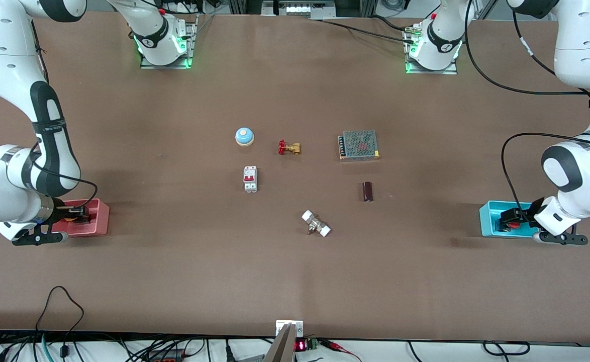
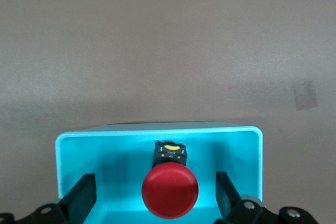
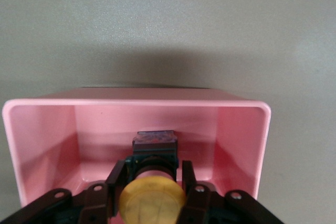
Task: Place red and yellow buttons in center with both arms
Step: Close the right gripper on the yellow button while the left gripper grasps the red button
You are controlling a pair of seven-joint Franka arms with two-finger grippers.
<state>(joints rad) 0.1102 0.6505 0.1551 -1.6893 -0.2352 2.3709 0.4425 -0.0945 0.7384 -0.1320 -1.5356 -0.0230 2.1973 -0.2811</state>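
Fingers of right gripper (image 3: 149,190) closing on yellow button (image 3: 152,200), left gripper (image 2: 156,195) spread around red button (image 2: 169,190), bodies half-hidden.

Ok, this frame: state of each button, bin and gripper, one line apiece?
red button: in the cyan bin, ungripped.
left gripper: open, fingers astride the red button.
yellow button: in the pink bin, not yet gripped.
right gripper: closing on the yellow button.

red button (image 2: 169,190): red cap, black body | yellow button (image 3: 151,201): orange-yellow cap | bins: cyan (image 2: 157,135), pink (image 3: 136,102) | tabletop (image 1: 174,251): brown
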